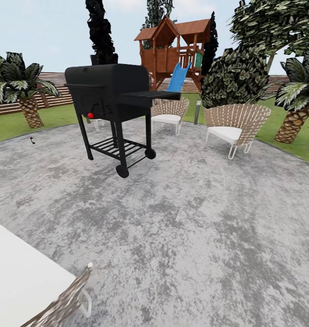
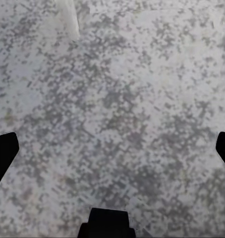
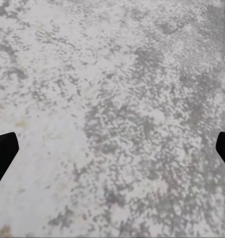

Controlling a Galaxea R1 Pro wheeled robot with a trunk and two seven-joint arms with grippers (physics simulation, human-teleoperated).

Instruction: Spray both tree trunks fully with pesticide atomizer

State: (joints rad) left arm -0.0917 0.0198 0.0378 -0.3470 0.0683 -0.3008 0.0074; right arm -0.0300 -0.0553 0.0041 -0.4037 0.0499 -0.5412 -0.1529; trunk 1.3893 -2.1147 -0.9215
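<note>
I stand on a round grey paved patio [image 1: 186, 218] in the garden, with green lawn [image 1: 11, 125] around it. A tiny dark-and-red object [image 1: 32, 140] lies at the patio's left edge; it is too small to tell whether it is the pesticide atomizer. At the far right a leafy tree [image 1: 275, 20] rises behind a bush, with a short piece of its pale trunk [image 1: 271, 60] showing. My left gripper [image 2: 112, 151] hangs open over bare paving with nothing between its fingers. My right gripper [image 3: 112, 151] is open and empty as well.
A black wheeled grill [image 1: 111, 97] stands ahead on the left. Two wicker chairs [image 1: 234, 125] [image 1: 169, 111] sit behind it, before a bush [image 1: 236, 77] and a wooden playhouse [image 1: 175, 50]. Palms [image 1: 22, 91] [image 1: 295, 111] flank the patio. A wicker chair with a white seat [image 1: 18, 277] is at my near left.
</note>
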